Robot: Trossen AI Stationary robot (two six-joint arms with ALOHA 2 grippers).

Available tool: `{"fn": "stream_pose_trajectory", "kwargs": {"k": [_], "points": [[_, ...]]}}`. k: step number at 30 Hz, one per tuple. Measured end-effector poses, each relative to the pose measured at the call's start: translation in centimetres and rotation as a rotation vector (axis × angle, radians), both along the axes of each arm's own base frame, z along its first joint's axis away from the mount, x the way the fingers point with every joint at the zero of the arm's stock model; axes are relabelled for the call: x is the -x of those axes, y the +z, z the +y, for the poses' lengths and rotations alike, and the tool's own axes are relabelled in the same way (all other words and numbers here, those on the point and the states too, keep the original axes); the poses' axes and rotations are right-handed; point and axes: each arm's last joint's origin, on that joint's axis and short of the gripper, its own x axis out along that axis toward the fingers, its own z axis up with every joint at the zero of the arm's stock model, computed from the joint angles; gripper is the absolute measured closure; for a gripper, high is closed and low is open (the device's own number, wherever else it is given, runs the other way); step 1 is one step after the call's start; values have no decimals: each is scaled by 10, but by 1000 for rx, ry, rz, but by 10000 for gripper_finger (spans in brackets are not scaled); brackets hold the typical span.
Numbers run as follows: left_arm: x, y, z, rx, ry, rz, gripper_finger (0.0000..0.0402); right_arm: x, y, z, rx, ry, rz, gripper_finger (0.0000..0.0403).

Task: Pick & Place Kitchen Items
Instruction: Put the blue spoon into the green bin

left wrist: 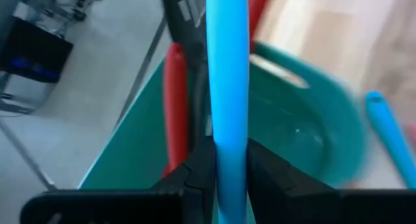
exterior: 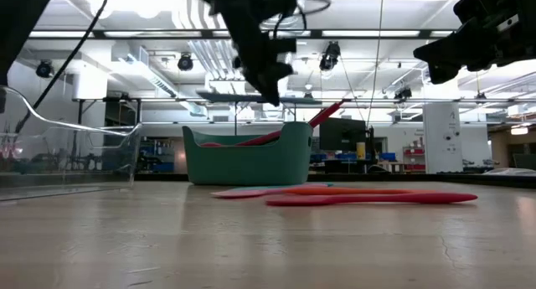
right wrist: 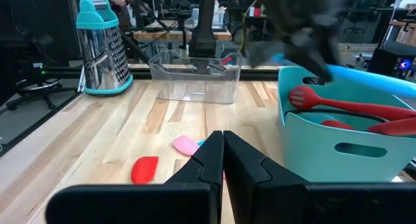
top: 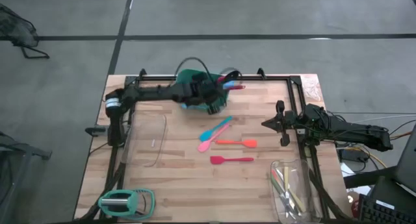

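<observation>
My left gripper [top: 213, 102] is over the green tub [top: 192, 81] at the table's far middle, shut on a blue utensil handle [left wrist: 227, 87]. Red utensils [right wrist: 351, 107] and a black one lie in the tub, with handles sticking out over its rim. A teal spatula [top: 218, 128], a pink one [top: 205, 145], an orange one [top: 237, 142] and a red spatula [top: 231, 160] lie flat on the table's middle. My right gripper [top: 265, 124] is shut and empty, raised at the table's right side. My left gripper pinches the blue utensil's handle [left wrist: 227, 146] between its two fingers. The fingers come from above and lie across the handle. The utensil is lifted clear and about level above the tub's rim [exterior: 251, 96].
A clear glass tray [top: 146, 139] stands at the left. Another [top: 292, 185] at the near right holds several utensils. A teal-handled grater [top: 123, 201] lies at the near left corner. A black frame runs along the table's edges.
</observation>
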Motion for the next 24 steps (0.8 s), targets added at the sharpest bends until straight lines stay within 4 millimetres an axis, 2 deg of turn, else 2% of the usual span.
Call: {"fn": "stream_pose_trajectory", "kwargs": {"k": [4,9,15,24], "points": [[8,-8,33,6,-38,25,331,0,0,0,0,0,0,394],[17,-16,55,-38,-88,104,331,0,0,0,0,-1,0,394],[23,-30,66,-46,-78,129,330,0,0,0,0,0,0,394],[25,-44,67,-64,-100,140,316,0,0,0,0,0,0,394]]}}
